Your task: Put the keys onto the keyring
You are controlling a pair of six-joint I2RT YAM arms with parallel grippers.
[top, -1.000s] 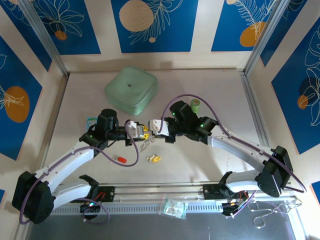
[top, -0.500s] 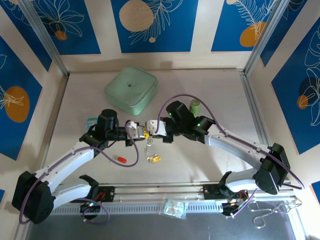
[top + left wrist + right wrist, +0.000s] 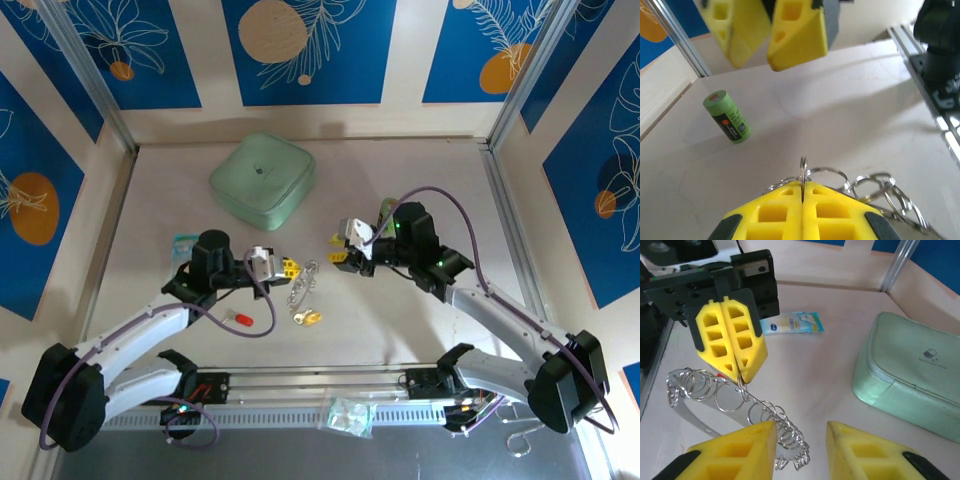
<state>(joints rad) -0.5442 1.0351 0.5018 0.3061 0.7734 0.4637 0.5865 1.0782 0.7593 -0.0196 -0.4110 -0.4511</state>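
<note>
Two arms reach toward the middle of the desk (image 3: 400, 335), tips facing each other with a small gap between them. The left end effector (image 3: 285, 268) has its yellow fingers pressed together, and they are clamped on one ring near the middle of the keyring (image 3: 305, 282). From that pinched ring the rest of the keyring, a string of thin silver loops, hangs in the air above the desk in front of the left arm. The right end effector (image 3: 338, 252) stands just to the right of it with its fingers apart, and nothing is between them; in the right wrist view a loose end of the keyring hangs below the gap and I see no contact.

Both keys lie flat on the desk and are not on the keyring. The yellow key (image 3: 307, 318) rests just beside the lower end of the loops, toward the near edge. The red key (image 3: 240, 319) lies further left, under the cable of the left arm.

Behind the arms sits a pale green pouch (image 3: 262, 180). A small green cylinder (image 3: 727, 116) stands upright near the right arm, and a small blue packet (image 3: 792, 322) lies flat beside the left arm.
</note>
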